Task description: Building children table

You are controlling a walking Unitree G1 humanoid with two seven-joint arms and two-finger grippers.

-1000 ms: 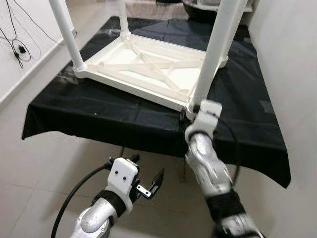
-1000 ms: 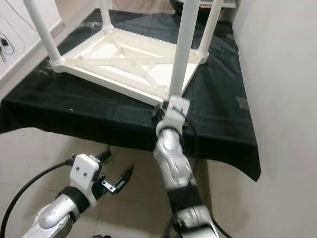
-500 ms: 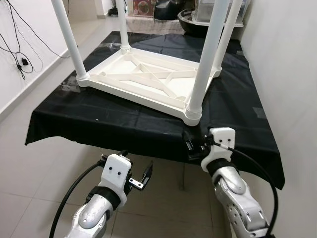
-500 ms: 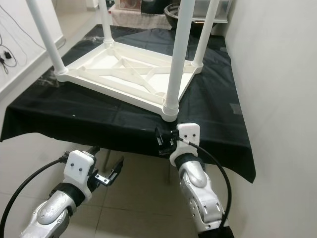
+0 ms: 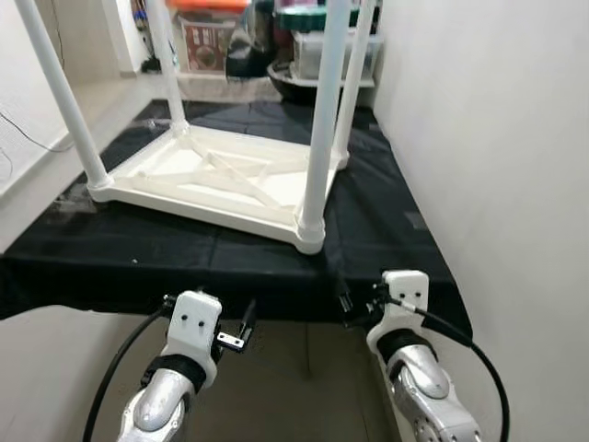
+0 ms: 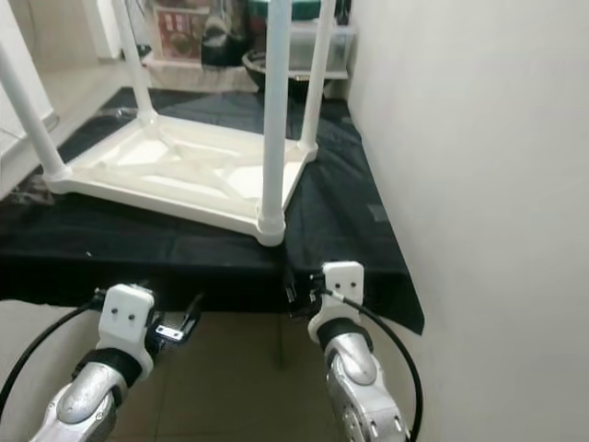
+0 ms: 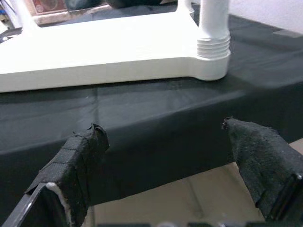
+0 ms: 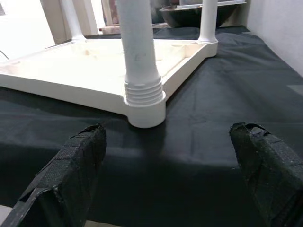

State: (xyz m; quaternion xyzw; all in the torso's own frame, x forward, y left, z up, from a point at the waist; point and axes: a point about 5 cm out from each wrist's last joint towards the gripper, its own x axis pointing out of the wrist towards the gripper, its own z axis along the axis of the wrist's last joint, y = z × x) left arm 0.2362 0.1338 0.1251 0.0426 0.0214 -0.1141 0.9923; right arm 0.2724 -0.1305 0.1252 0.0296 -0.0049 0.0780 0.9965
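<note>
1. I'm seeing the white children's table [image 5: 216, 180] lying upside down, centre frame, on the black-covered bench [image 5: 386, 230], legs up for fitting.
2. I'm holding the left gripper [image 5: 244, 324] and right gripper [image 5: 348, 307] low at the bench edge, both wide open, empty.

Table top [image 5: 216, 180]: white plastic, smooth, faint sheen; ribbed underside moulding faced up.
Table legs [image 5: 317, 110]: white plastic tubes, smooth, slightly glossy; nearest leg showed moulded thread rings [image 8: 140, 90] at its base.
Cloth [image 5: 386, 230]: black fabric over the work surface, matt, fine weave, light creases, hung over the edge.
Left gripper [image 7: 161, 156]: fingers wrapped in black woven tape, rough, frayed at the tips.
Right gripper [image 8: 163, 156]: fingers in the same black tape, coarse and matt.
Wrist housings [image 5: 195, 318]: white plastic, smooth.
Forearms [image 5: 428, 378]: silver metal-look shells, glossy.
Cables [image 5: 115, 373]: black, smooth sheath.
Wall [image 5: 497, 138]: pale paint, matt.
Floor [image 6: 230, 368]: beige tiles, low gloss.
</note>
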